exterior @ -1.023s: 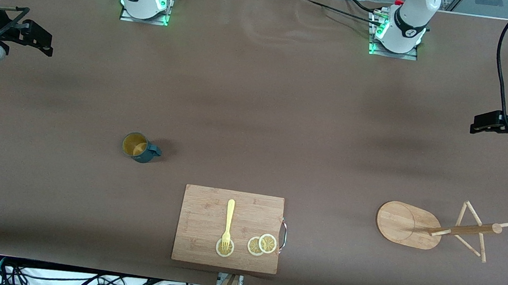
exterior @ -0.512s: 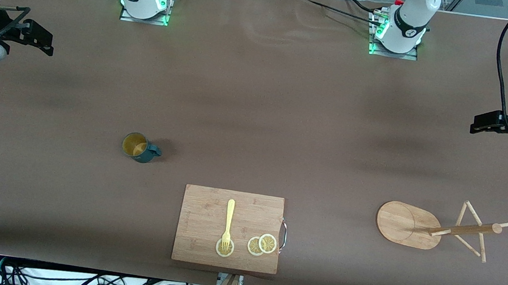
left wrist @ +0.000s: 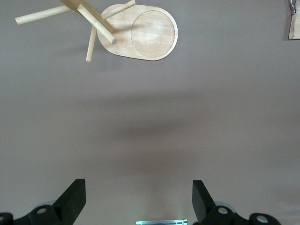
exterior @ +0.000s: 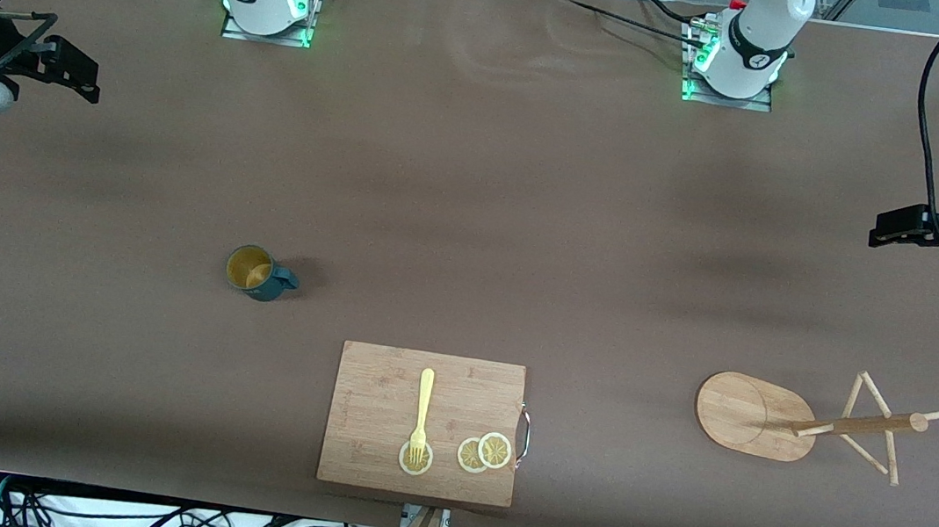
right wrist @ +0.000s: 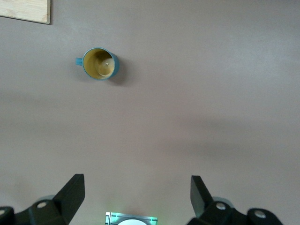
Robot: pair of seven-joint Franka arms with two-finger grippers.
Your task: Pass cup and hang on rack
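With right pincer (right wrist: 136, 197) spread wide and empty over bare tabletop (exterior: 477, 194) and left pincer (left wrist: 139, 199) equally wide, waiting near the mug tree (exterior: 805, 421), best drop squarely over the upright teal mug (exterior: 256, 272), straddling its rim clear of the handle

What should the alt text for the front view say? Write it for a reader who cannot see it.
A small dark teal mug with a yellow-tan inside stands upright on a brown table, toward the right arm's end. A light wooden mug tree stands toward the left arm's end, a bamboo cutting board between them. The open left gripper and right gripper wait at the table's ends.
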